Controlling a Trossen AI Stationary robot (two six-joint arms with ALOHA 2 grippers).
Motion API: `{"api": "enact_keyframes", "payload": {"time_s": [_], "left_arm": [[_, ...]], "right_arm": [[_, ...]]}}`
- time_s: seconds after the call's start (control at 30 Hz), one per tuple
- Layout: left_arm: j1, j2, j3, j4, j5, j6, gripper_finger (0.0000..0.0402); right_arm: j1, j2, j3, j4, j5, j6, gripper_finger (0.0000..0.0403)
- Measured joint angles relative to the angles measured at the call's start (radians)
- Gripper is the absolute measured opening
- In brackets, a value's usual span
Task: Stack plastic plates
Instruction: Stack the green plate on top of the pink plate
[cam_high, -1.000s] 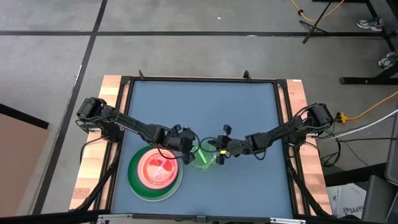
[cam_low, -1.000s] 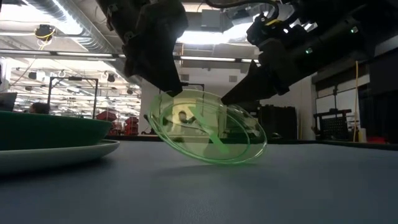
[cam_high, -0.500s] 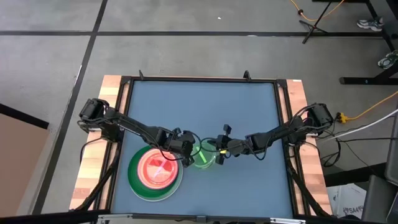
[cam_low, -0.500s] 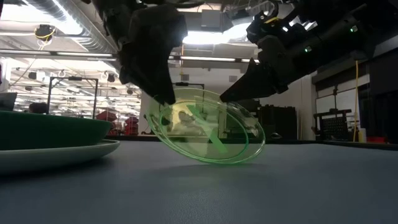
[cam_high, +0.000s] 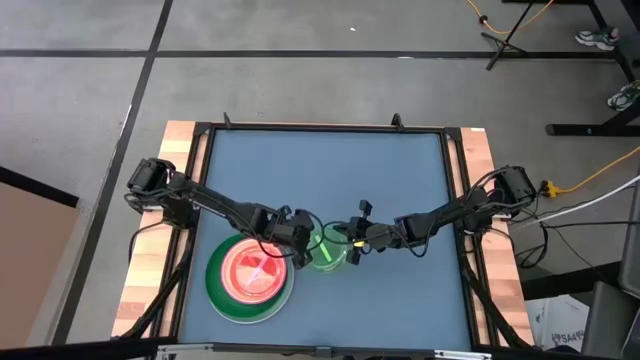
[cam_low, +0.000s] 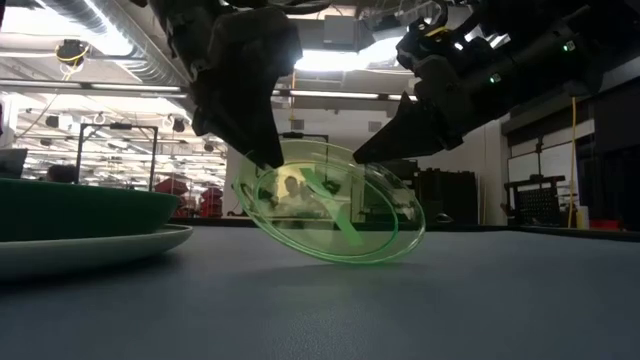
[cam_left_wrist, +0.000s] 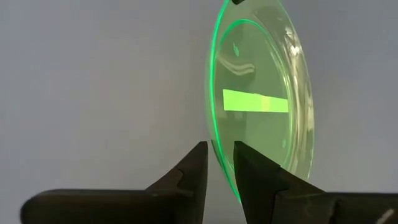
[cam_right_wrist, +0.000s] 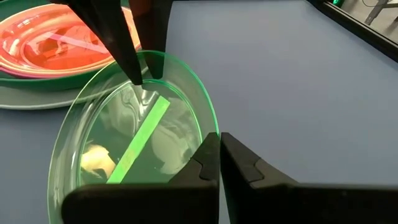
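A small translucent green plate (cam_high: 326, 252) stands tilted on the blue table between my two grippers, its lower rim (cam_low: 372, 261) on the tabletop. My left gripper (cam_left_wrist: 219, 163) is part open around the plate's rim on the side facing the stack. My right gripper (cam_right_wrist: 219, 144) is shut, its tips at the opposite rim. To the table's left a stack of plates (cam_high: 250, 276) lies flat: a large pale one at the bottom, a dark green one (cam_low: 80, 208), then magenta, with an orange-pink translucent plate (cam_right_wrist: 56, 38) on top. My left gripper has the green plate's raised rim (cam_left_wrist: 216, 134) between its two parted fingers, one on each side, coming down at a slant from the table's left. The plate leans, its lower rim on the table. My right gripper's shut fingertips (cam_right_wrist: 211, 144) lie against the plate's rim (cam_right_wrist: 208, 112) on the table's right side, slanting down from the right. Whether the rim sits between them I cannot tell.
The stack takes up the near left of the table, close beside the left gripper (cam_high: 303, 250). The blue tabletop (cam_high: 330, 170) stretches toward the far edge and the right, inside a black frame (cam_high: 320, 127). Cables trail on the floor at the right.
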Motion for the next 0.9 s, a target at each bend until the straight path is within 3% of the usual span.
{"api": "enact_keyframes", "payload": {"time_s": [0.37, 0.7, 0.9], "left_arm": [[0.001, 0.0, 0.0, -0.007, -0.006, -0.006, 0.0007], [0.001, 0.0, 0.0, -0.005, -0.005, -0.004, 0.0007], [0.001, -0.001, 0.0, 0.004, -0.004, -0.001, 0.0006]], "right_arm": [[0.001, 0.0, 0.0, -0.003, -0.004, 0.0, 0.0], [0.001, 0.0, 0.0, -0.003, -0.004, 0.0, 0.0002], [0.001, 0.0, 0.0, 0.002, -0.005, 0.0, 0.004]]}}
